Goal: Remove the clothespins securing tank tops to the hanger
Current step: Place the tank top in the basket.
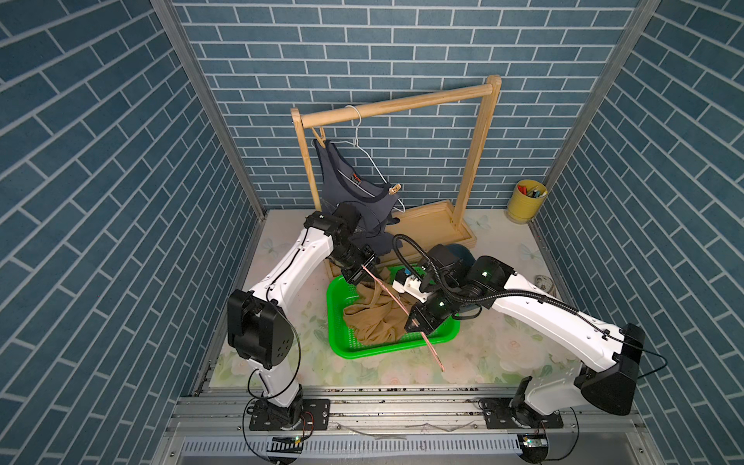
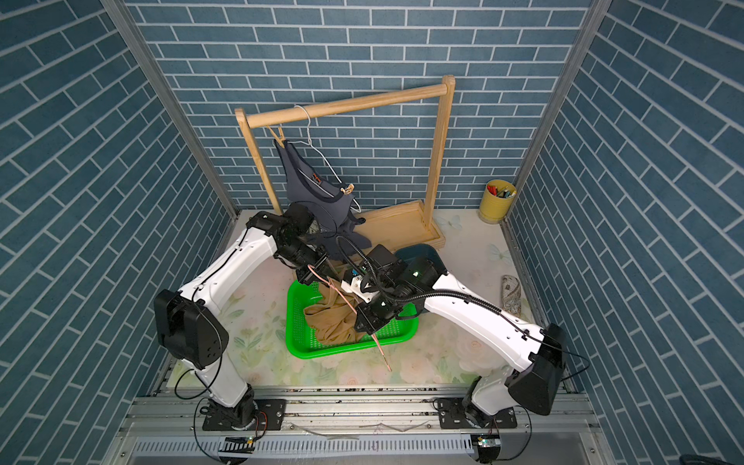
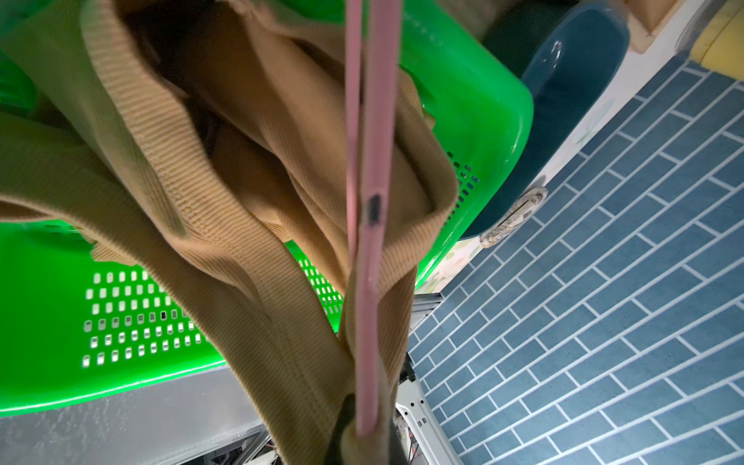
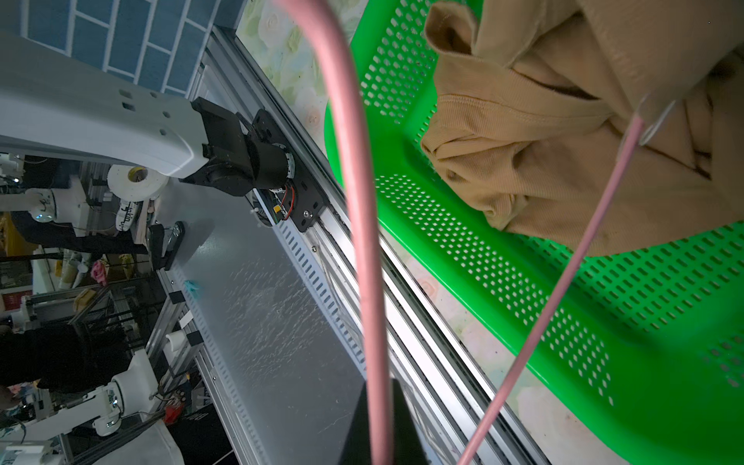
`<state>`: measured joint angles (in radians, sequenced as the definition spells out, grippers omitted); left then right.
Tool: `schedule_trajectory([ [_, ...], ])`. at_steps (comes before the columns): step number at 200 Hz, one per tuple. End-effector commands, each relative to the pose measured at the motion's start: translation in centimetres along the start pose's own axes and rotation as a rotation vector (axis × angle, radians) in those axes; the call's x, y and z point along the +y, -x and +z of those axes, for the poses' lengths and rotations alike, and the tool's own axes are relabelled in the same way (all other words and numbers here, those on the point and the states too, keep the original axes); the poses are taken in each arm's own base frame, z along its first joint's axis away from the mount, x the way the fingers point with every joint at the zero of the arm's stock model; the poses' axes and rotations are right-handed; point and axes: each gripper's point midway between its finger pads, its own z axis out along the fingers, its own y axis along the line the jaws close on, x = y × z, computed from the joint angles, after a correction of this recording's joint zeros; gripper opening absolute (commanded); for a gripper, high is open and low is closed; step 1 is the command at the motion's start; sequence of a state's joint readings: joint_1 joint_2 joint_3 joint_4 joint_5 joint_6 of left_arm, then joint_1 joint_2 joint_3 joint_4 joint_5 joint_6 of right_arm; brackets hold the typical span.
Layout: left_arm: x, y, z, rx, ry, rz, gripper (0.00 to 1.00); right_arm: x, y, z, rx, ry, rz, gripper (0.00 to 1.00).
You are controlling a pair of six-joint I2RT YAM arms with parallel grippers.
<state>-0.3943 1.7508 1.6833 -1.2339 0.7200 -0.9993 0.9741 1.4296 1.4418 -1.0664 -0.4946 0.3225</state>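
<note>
A pink hanger (image 1: 392,300) stretches over the green basket (image 1: 336,322), held by both grippers. My left gripper (image 3: 362,439) is shut on it together with a strap of the tan tank top (image 3: 241,161). My right gripper (image 4: 378,443) is shut on the hanger partway along. The rest of the tan top lies bunched in the basket. The dark grey-blue tank top (image 1: 346,181) hangs from a white wire hanger (image 1: 364,151) on the wooden rack (image 1: 402,100). A pale wooden clothespin (image 1: 395,188) clips its lower shoulder, and another seems to sit at the upper strap (image 1: 321,135).
The rack's wooden base tray (image 1: 435,225) lies behind the basket. A dark blue dish (image 1: 459,253) sits partly under the right arm. A yellow cup of pens (image 1: 525,201) stands at the back right corner, and a patterned object (image 1: 543,282) lies by the right wall.
</note>
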Motion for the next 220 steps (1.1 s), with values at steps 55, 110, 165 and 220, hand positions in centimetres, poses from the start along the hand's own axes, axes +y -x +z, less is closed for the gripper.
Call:
schedule_trajectory([
  [55, 2.1, 8.5, -0.2, -0.267, 0.164, 0.080, 0.21, 1.7, -12.2, -5.3, 0.244, 0.046, 0.347, 0.00],
  [110, 3.3, 10.1, 0.2, -0.312, 0.235, 0.100, 0.40, 3.8, -14.8, -8.0, 0.267, 0.115, 0.405, 0.00],
  [165, 2.7, 9.2, 1.3, -0.292, 0.280, 0.166, 0.45, 1.9, -13.7, -10.4, 0.152, -0.057, 0.378, 0.00],
  [220, 0.9, 6.7, 0.1, -0.340, 0.294, 0.235, 0.70, -1.7, -7.5, -12.3, -0.002, -0.184, 0.422, 0.00],
])
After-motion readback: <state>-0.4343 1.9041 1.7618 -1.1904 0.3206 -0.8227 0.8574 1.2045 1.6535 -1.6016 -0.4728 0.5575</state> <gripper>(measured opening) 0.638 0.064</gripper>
